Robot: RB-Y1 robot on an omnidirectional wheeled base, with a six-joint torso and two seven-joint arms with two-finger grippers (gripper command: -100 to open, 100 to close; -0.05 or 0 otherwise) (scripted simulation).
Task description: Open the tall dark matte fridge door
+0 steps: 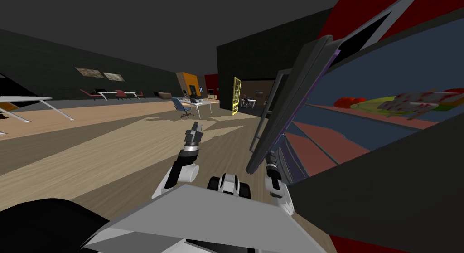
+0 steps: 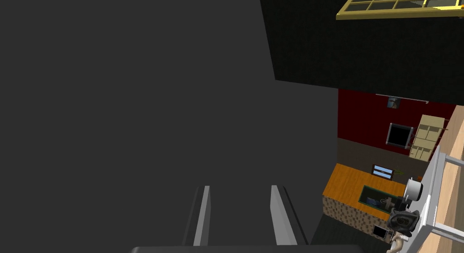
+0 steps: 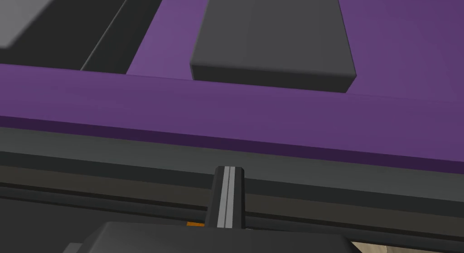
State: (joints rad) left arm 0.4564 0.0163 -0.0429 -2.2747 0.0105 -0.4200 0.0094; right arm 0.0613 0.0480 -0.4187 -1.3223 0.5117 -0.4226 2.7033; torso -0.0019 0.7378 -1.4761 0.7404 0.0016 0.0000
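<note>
- Two grippers sit in your view. The left gripper (image 1: 196, 126) hangs raised over the wooden floor (image 1: 113, 146), well apart from the fridge. Its fingers (image 2: 282, 214) are spread with nothing between them.
- To its right, the tall dark fridge door (image 1: 292, 100) stands swung open, nearly edge-on to you. Its purple inner lining (image 3: 272, 114) is on the side toward the shelves.
- Under the door's lower end your right arm reaches up. The right gripper (image 3: 229, 175) has its fingers pressed flat together, with the tips at the door's dark edge strip (image 3: 113, 150). Whether they touch it, you cannot tell.
- Farthest right, the fridge's open cabinet shows reddish shelves (image 1: 326, 148), with red and green food (image 1: 389, 103) lying on an upper one.
</note>
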